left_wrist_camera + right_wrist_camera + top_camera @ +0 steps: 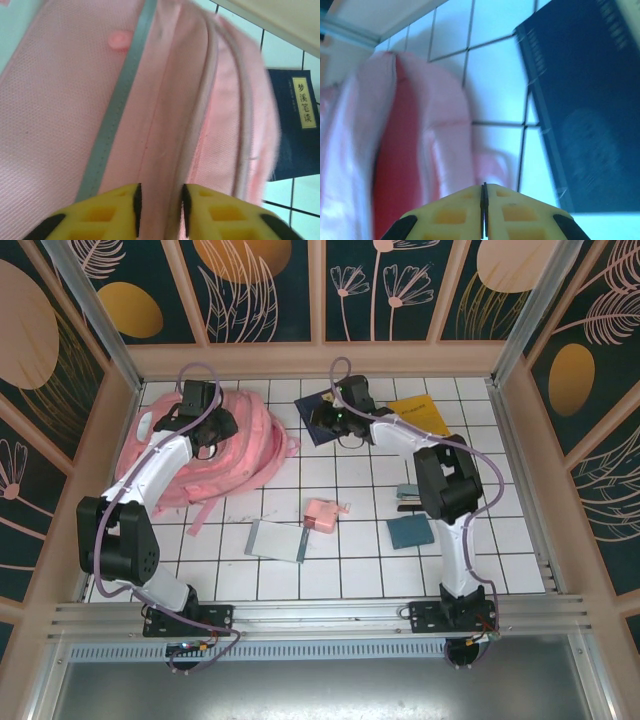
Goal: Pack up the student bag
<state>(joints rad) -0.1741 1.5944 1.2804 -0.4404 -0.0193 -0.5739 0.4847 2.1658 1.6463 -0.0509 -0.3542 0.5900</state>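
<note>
The student bag lies at the back left of the tiled table, a big pink backpack with straps trailing toward the front. My left gripper rests on top of it. In the left wrist view its yellow fingers are parted over a fold of the bag's pink fabric, beside a pale grey strip. My right gripper hovers between the bag and a dark blue book. Its fingers are shut with nothing between them, the bag's edge just to their left.
A yellow book lies behind the right arm. Nearer the front are a small pink pouch, a grey notebook, a teal notebook and a small teal and black item. Wooden walls ring the table.
</note>
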